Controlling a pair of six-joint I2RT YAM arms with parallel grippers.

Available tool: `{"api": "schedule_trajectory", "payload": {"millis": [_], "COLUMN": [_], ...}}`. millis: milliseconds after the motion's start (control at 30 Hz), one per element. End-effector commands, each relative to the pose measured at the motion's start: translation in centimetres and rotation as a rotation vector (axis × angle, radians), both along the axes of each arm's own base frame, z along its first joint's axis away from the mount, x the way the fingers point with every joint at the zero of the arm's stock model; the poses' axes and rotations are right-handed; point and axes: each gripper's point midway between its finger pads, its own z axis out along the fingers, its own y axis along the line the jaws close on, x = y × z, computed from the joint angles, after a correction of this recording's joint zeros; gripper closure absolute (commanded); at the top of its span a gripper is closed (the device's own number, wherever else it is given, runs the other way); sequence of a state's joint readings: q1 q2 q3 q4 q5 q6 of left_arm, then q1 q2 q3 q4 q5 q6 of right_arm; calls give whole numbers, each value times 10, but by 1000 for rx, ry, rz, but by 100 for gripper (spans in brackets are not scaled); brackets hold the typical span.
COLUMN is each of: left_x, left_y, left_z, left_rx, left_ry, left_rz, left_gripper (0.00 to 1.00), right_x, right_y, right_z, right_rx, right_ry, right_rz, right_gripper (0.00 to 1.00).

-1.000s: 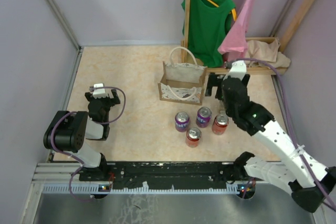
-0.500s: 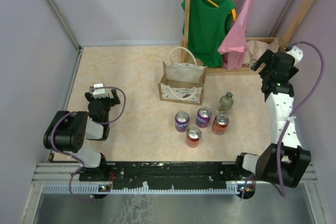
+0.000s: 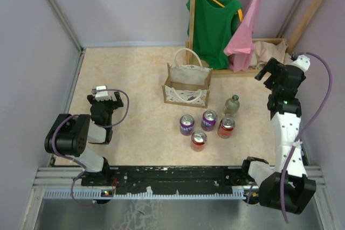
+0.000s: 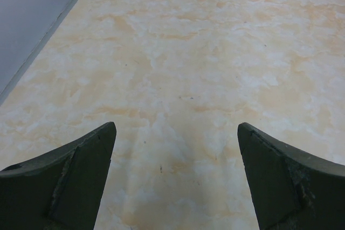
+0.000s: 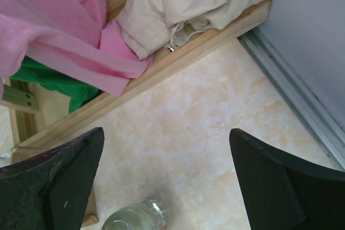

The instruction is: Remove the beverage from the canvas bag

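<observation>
The canvas bag (image 3: 187,82), beige with white loop handles and a lace band, stands at mid table. In front of it stand a small glass bottle (image 3: 232,104), two purple cans (image 3: 186,124) (image 3: 208,119) and two red cans (image 3: 226,126) (image 3: 198,140). My right gripper (image 3: 268,74) is open and empty, raised at the far right, well right of the bottle. In the right wrist view the gripper (image 5: 166,131) shows the bottle's top (image 5: 137,218) below and left. My left gripper (image 3: 104,102) is open and empty at the near left; its wrist view (image 4: 176,127) shows only bare table.
A wooden rack base (image 3: 253,70) behind the right gripper holds a crumpled tan cloth (image 3: 275,52). A green shirt (image 3: 213,20) and a pink garment (image 3: 245,30) hang over it. Grey walls close in the table on the left, back and right.
My right arm swung away from the bottle beside the cans to the far right. The bottle now stands alone. The left arm has not moved.
</observation>
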State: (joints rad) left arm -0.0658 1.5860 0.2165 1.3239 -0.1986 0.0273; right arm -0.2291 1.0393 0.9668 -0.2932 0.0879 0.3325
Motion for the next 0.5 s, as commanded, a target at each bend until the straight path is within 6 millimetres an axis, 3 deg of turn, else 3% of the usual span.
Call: {"api": "schedule_trajectory", "payload": {"millis": [0, 133, 467], "left_x": [-1, -1, -1], "left_y": [0, 1, 0], "left_z": [0, 0, -1], "left_rx": [5, 5, 5], "left_ry": [-5, -4, -3], "left_rz": [2, 3, 2], "left_gripper": [0, 0, 0], "right_x": [-16, -26, -32], "right_y": [-17, -30, -37], "right_z": [25, 30, 31], "right_rx": [-80, -105, -107], "right_ry": [-78, -75, -86], "right_rz": [-97, -176, -236], "right_gripper": [1, 1, 1]}}
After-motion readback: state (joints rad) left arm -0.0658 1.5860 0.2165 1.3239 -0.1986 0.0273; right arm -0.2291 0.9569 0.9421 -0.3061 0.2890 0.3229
